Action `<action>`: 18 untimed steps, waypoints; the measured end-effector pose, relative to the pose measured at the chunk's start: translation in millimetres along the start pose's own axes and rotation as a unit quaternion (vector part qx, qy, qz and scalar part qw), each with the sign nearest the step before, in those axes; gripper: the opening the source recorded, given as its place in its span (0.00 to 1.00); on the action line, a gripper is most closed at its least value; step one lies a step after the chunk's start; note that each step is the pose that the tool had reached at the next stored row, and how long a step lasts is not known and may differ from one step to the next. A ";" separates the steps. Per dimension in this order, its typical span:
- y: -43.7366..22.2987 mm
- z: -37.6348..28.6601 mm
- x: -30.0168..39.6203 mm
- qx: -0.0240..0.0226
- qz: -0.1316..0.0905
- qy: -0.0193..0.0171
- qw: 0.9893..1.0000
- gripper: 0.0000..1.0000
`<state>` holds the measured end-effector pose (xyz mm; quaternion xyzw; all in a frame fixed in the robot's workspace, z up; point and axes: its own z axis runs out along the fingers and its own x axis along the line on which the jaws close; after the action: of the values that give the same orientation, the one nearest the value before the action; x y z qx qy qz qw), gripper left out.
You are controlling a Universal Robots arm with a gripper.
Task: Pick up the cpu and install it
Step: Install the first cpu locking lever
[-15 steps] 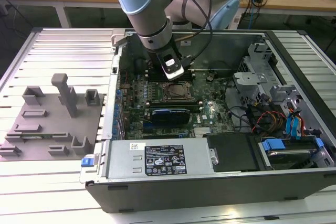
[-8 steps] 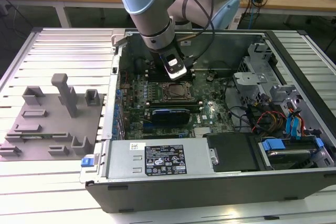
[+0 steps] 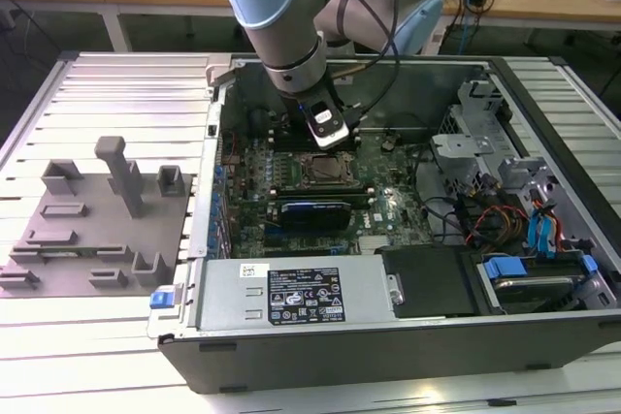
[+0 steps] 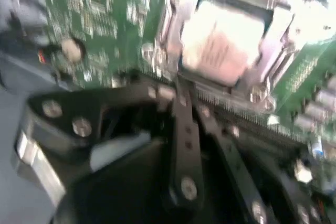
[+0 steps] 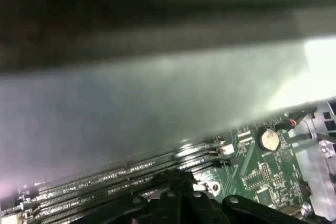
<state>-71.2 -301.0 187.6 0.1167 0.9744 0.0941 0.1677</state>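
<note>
Gripper: we see the gripper [image 4: 181, 98] low inside the open computer case [image 3: 320, 356], over the green board [image 3: 388, 203]. In the second wrist view its two black fingers [image 4: 185, 145] run side by side and meet at their tips, so we read them as drawn together with nothing between them.

Chip: the cpu [image 4: 223, 40] lies flat in the socket frame [image 4: 168, 30], just beyond the fingertips and apart from them. In the exterior view we place it just below the wrist, in the dark square on the board [image 3: 323, 170].

Done so far: we judge that the chip is out of the gripper and resting in its seat; whether it sits fully home we cannot tell.

Left to do: we cannot tell from these pictures whether the metal bracket of the frame is closed over the chip, so we count the locking as unconfirmed.

Around the gripper: the long memory slots [image 5: 131, 174] run right beside the fingers, and a round coin battery [image 5: 269, 139] sits further off on the board.

Away from the gripper: the grey tray with posts [image 3: 92, 230] stands well apart, outside the case.
</note>
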 end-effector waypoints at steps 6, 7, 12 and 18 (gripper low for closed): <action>4.1 -17.3 -5.7 0.000 0.000 0.000 1.000 0.11; 5.6 -23.2 -7.7 0.000 0.000 0.000 1.000 0.11; 10.0 -41.3 -13.7 0.001 0.001 0.000 1.000 0.11; 10.9 -39.1 -18.4 0.027 0.002 0.040 0.999 0.11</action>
<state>-65.9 -301.0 231.9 0.1192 0.9822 0.0731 0.1257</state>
